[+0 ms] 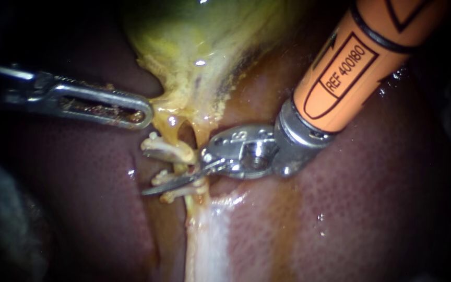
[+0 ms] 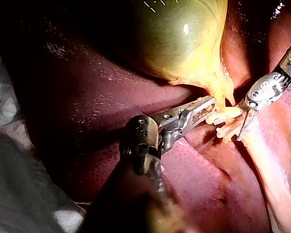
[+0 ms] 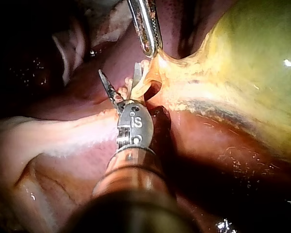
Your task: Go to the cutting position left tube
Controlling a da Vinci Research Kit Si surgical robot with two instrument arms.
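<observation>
The yellow-green gallbladder narrows to a neck from which two thin tubes run down, the left tube and the right one. White clips sit on the left tube, with more below. My left instrument comes in from the left, its jaws shut on tissue at the gallbladder's neck and holding it taut. My right instrument, on an orange shaft, has two blades standing open around the left tube, among the clips. The right wrist view shows the same open blades with the pale tube between them.
Dark red liver surrounds the site. A pale band of tissue runs down from the tubes. The right instrument's metal wrist lies close over the right tube.
</observation>
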